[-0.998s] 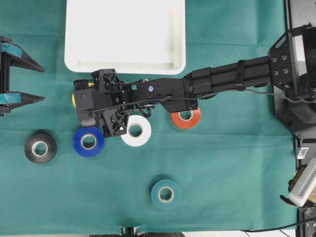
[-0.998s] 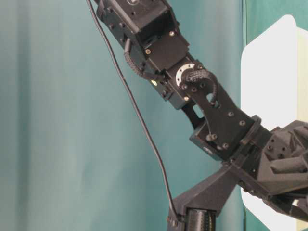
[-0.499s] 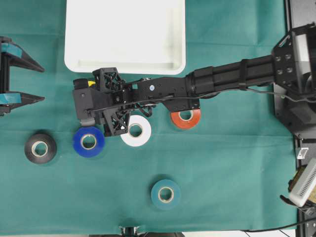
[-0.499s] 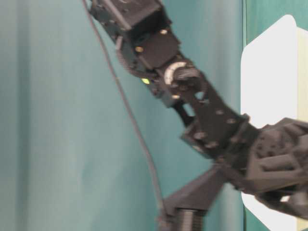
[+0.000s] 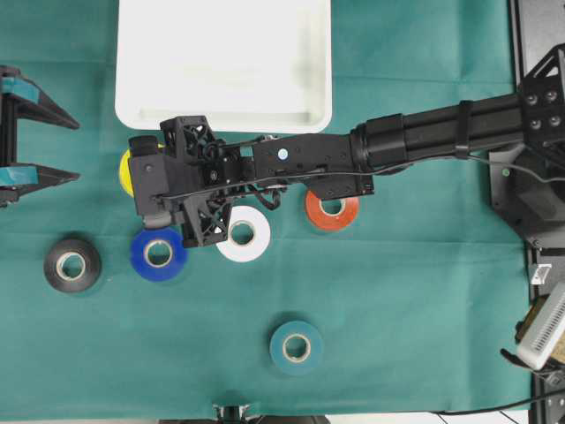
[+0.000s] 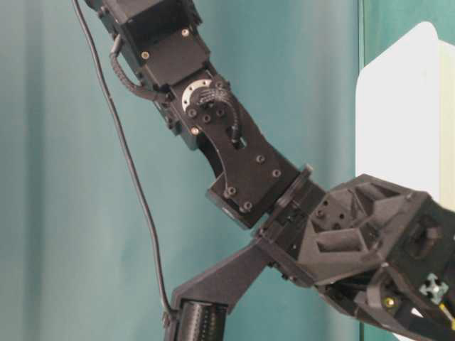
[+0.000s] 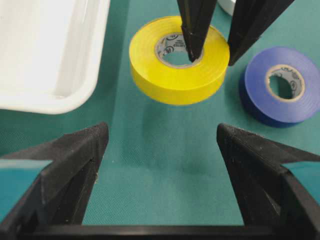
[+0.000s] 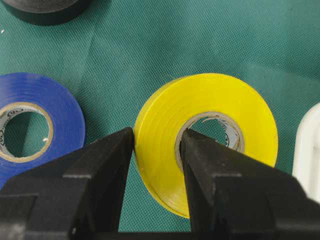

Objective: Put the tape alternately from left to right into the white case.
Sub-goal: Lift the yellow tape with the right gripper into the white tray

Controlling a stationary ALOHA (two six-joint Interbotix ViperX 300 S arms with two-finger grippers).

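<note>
Right hand [image 8: 155, 150] closed on wall of yellow roll [image 8: 210, 135]: one finger inside the pale core, the other against the outer face. In left wrist view roll hangs clear of green desk [image 7: 165, 165], shadow beneath, tilted slightly. Located just beside near rim of white case [image 5: 225, 119], at its left corner, not yet over it. Case appears to hold nothing.

Left hand [image 7: 160, 165] fully spread, holding nothing, parked at left edge of overhead view, facing the yellow roll.

Remaining tape flat on desk: blue roll [image 5: 159, 253] just below right hand, white roll [image 5: 244, 233] partly under it, red-orange roll [image 5: 332, 210] under right forearm, black roll [image 5: 72, 263] far left, teal roll [image 5: 296, 347] well apart toward the front.

Handling, as judgement: light, stiff ring; vinyl face smooth and likely slippery, cardboard core likely grippier. Pinch through the wall, one finger in the core, looks the sound hold and is the one in use. Held on one side only, so liable to swing or pivot about the fingers; slow carry advised. Not fragile; short drop into case tolerable, though rolling on edge possible.

Markings: printed text around inner cores of yellow and blue rolls, too small to read. No brand legible elsewhere.
</note>
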